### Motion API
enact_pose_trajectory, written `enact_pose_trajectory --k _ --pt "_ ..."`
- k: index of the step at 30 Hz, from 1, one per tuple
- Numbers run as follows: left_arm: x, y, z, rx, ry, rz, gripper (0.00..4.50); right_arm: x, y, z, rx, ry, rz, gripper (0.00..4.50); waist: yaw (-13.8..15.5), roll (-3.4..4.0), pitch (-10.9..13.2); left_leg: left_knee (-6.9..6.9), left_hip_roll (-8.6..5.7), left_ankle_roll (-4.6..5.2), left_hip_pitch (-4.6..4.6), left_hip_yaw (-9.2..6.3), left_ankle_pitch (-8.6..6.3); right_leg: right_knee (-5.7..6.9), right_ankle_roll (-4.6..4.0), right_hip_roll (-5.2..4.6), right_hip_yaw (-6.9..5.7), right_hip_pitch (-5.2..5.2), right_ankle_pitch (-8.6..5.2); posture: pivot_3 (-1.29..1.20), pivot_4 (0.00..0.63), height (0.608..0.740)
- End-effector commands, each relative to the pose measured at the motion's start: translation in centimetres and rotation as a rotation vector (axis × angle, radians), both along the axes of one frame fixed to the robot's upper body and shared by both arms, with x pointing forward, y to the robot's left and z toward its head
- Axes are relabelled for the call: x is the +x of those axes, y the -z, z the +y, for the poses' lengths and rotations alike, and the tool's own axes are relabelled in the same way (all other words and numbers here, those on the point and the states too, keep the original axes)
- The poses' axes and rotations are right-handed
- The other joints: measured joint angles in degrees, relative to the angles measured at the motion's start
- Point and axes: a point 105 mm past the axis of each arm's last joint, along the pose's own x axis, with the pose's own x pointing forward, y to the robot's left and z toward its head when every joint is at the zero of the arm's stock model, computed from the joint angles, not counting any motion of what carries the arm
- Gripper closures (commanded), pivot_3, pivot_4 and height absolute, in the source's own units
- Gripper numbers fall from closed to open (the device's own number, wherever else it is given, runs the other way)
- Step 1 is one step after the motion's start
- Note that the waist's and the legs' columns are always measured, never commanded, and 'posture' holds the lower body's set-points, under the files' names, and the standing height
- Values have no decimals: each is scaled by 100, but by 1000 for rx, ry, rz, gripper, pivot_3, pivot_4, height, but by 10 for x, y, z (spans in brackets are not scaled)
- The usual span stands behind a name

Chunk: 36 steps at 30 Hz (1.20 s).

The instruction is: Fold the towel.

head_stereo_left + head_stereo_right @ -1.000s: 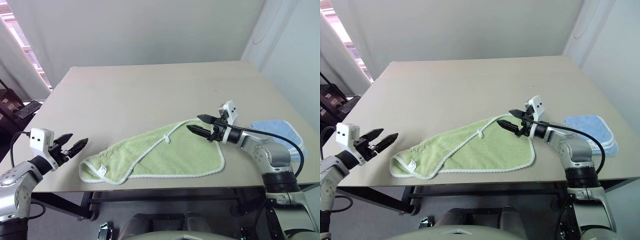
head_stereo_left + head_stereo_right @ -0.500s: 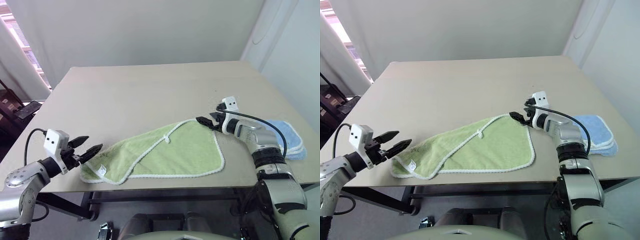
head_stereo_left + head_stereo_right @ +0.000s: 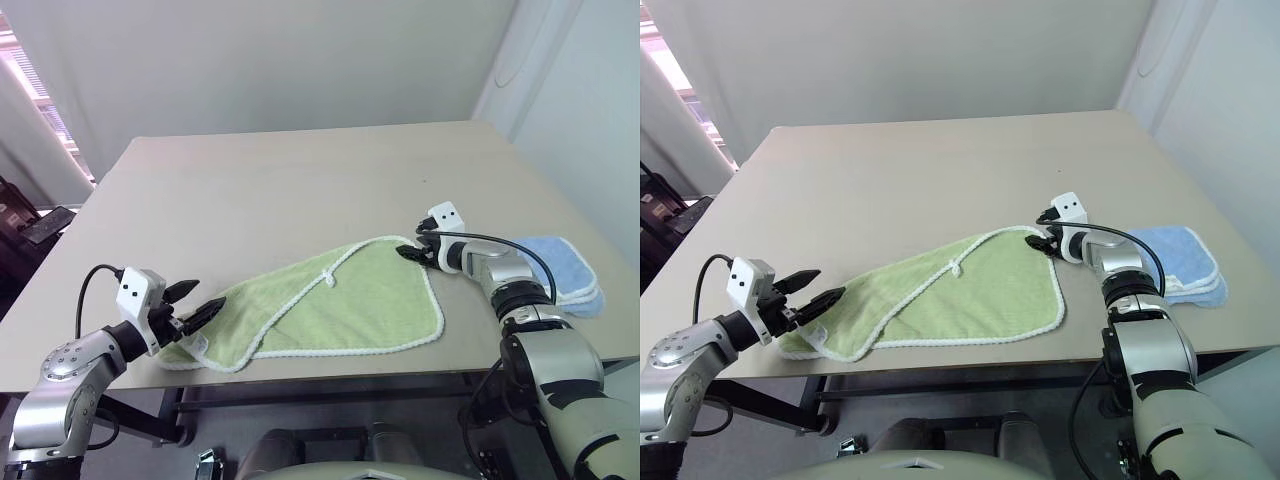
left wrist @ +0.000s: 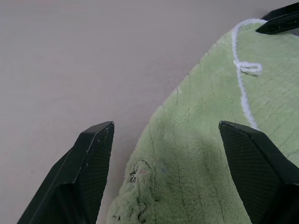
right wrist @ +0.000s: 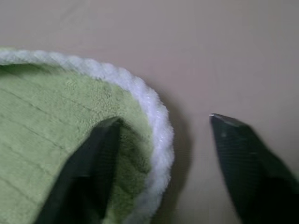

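The light green towel [image 3: 330, 300] lies on the table [image 3: 280, 190], partly folded over, with white edging and a small white loop [image 4: 247, 68]. Dark embroidered marks [image 4: 138, 174] sit near its left corner. My left gripper [image 3: 203, 300] hovers open at that corner, its fingers [image 4: 93, 154] wide apart over the cloth. My right gripper [image 3: 408, 250] is at the towel's far right corner. It is open, one finger [image 5: 96, 158] over the green cloth and the other over bare table, with the white edge [image 5: 156, 116] between them.
A light blue folded cloth [image 3: 565, 270] lies at the table's right edge, just beyond my right arm. The towel's near side runs close to the table's front edge. Dark furniture [image 3: 35, 225] stands off the left side. The far half of the table is bare.
My left gripper moved right up to the towel's left corner. My right gripper dropped and reached out to the far right corner, and its fingers have drawn closer together.
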Motion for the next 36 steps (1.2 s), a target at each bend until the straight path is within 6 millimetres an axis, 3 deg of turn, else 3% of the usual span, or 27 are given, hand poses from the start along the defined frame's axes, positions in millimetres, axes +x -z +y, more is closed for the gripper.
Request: enact_pose_trajectory --k 1,6,18,28,36 --pt "1 -16 -7 12 42 -61 690 7 -10 10 -27 -35 -37 2747 -12 0 0 0 0 0 1 0 0 0 0 0 0 1 0 0 0 740" --pt "-10 -15 -3 41 66 -34 690 9 -10 11 -39 -33 -53 4477 -15 4 2 -6 0 0 43 1 0 -2 -1 0 2 38 -2 0 0 740" --pt "-27 -4 -11 101 152 16 690 17 -45 27 25 -82 -169 4477 -25 18 11 -15 4 0 51 3 -1 -1 -1 1 8 38 -3 0 0 740" --pt "-15 5 -21 89 180 -2 690 25 -128 46 43 -120 -380 4477 15 25 15 -21 4 0 47 3 -1 -2 -1 -3 10 31 -5 0 0 740" --pt "-7 9 -32 92 233 -26 690 24 -214 63 59 -130 -565 4477 12 29 18 -41 3 0 39 7 -1 -5 -2 -5 12 11 -5 0 0 740"
